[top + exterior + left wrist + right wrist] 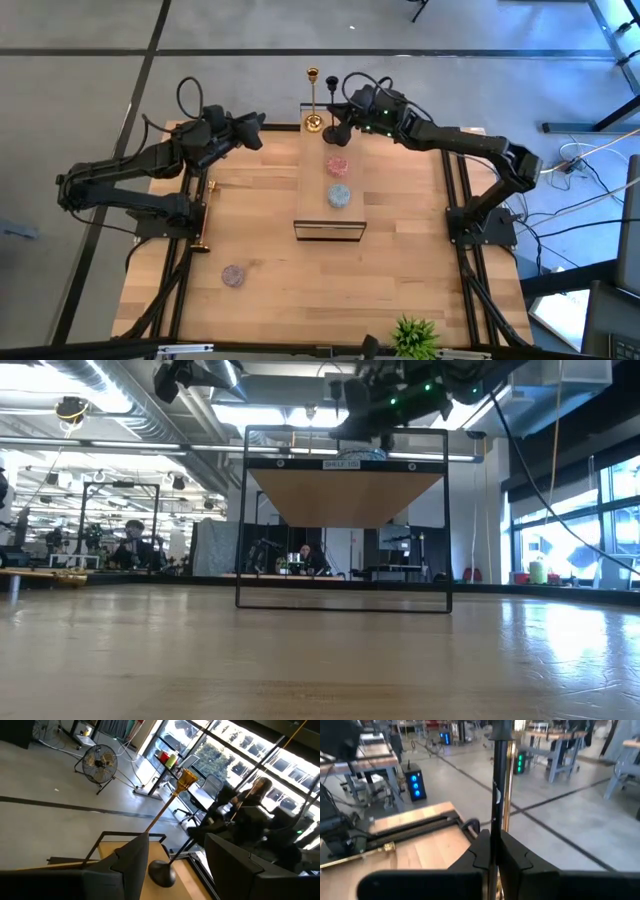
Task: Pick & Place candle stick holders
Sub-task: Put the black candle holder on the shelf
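Right gripper (338, 128) clamped on the thin stem of the black candlestick (498, 795), upright at the far edge of the table (400, 270), just beside the gold candlestick (313, 100). Probably stiff metal, slippery, bottom-heavy; best gripped low on the stem. Another gold candlestick (203, 215) flat at the left edge. Left gripper (252, 131) apart, empty, near the far left.

The light wooden counter (400, 270) carries a black-framed wooden shelf (329, 226), a gold candlestick lying flat (201, 245), and a speckled round disc (233, 275).
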`<state>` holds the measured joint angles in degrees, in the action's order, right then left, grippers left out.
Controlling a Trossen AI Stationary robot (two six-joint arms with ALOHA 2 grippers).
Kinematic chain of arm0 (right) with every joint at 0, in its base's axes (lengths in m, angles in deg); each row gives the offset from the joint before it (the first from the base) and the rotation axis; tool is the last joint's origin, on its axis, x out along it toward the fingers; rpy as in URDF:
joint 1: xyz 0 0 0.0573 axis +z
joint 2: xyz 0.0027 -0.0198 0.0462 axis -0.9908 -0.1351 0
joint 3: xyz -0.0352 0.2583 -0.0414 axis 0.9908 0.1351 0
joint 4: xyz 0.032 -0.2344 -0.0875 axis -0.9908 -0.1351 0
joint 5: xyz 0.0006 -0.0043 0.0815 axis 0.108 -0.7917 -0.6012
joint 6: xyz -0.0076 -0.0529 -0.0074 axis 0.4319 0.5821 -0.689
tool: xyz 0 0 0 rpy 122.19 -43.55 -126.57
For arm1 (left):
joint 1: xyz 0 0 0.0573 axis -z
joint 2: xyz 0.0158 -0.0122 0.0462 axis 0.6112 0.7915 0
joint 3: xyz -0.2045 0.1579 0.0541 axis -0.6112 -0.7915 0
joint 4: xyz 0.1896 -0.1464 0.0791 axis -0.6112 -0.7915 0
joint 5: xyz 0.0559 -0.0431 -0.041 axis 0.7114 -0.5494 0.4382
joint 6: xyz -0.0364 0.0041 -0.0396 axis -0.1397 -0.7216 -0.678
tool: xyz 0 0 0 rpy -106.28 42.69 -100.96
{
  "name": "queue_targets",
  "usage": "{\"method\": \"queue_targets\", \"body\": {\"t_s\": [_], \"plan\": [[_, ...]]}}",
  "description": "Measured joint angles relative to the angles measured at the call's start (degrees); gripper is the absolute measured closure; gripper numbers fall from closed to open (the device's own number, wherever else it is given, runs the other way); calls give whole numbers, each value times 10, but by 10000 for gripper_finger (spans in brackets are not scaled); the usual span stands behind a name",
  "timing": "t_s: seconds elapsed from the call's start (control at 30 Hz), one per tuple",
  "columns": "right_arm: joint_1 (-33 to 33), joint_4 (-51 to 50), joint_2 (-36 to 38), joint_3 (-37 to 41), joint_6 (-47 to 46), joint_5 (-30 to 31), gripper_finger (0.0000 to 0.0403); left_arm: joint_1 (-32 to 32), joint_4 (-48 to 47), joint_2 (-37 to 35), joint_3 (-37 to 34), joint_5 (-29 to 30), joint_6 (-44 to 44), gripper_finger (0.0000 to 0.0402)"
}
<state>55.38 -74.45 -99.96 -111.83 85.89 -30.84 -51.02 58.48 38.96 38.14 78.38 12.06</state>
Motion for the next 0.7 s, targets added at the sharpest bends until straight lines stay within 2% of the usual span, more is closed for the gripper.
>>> {"method": "queue_targets", "body": {"t_s": [0.43, 0.7], "plan": [[3, 7, -6, 3, 2, 26, 388, 1, 10, 0, 0, -13, 0, 212], [6, 65, -6, 49, -24, 40, 388, 1, 13, 0, 0, -24, -5, 212]]}}
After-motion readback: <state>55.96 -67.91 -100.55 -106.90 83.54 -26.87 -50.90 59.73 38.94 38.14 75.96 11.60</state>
